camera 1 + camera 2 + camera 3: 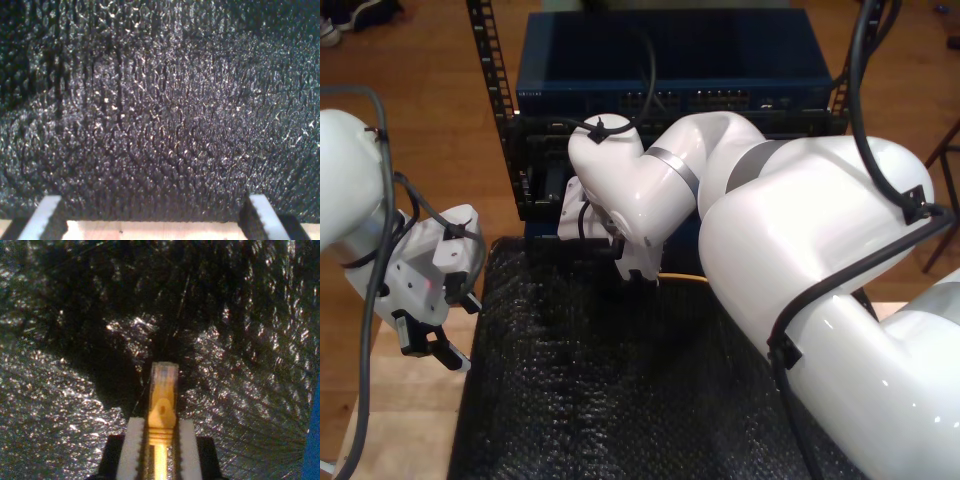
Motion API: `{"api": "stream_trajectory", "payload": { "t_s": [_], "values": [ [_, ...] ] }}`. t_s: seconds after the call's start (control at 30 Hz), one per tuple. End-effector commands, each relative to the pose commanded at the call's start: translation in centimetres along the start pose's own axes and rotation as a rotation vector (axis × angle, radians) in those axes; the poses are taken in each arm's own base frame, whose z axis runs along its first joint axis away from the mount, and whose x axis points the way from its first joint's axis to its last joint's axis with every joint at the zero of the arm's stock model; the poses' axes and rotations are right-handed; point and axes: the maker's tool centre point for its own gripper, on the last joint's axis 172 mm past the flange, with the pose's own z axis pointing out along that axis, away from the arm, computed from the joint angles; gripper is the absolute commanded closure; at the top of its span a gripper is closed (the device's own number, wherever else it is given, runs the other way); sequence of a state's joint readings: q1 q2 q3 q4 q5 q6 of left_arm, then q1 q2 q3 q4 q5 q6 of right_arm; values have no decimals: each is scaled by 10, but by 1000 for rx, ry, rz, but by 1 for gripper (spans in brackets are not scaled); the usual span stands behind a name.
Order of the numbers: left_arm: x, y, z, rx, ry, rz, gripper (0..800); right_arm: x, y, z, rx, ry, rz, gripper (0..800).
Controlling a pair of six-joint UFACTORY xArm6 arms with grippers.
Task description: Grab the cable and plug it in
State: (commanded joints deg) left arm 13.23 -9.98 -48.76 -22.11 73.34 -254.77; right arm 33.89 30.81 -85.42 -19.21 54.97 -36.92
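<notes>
My second gripper (159, 440) clamps the cable (163, 405), its plug (164, 374) pointing straight out past the fingertips over the black mat (60, 405). My first gripper (150, 220) hangs open.

A pale wooden table (390, 400) carries a black bubble-wrap mat (620, 400) that covers most of its top. In the first wrist view the mat (160, 110) spreads ahead of my first gripper (152, 220), with a strip of bare wood (150, 231) beneath the fingertips. Under my second gripper (159, 450) the mat (60, 400) lies crinkled and shiny.
</notes>
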Motion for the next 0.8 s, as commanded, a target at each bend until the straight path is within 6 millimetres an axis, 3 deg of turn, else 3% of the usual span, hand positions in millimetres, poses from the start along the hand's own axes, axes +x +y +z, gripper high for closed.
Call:
{"api": "stream_trajectory", "payload": {
  "t_s": [0.23, 0.37, 0.6, 0.8],
  "values": [
    [0, 0, 0, -1, 0, 0, 0, 0, 3, -9, -10, 9, 0, 776],
    [0, 1, 0, -3, 1, 1, 0, -2, 8, -29, -24, 25, 8, 791],
    [2, 2, -2, -5, 4, 1, 0, -29, 10, -70, -17, 7, 20, 794],
    [19, 13, -3, -39, 70, -11, 0, -29, -24, -119, 67, 156, -30, 794]
  ]
}}
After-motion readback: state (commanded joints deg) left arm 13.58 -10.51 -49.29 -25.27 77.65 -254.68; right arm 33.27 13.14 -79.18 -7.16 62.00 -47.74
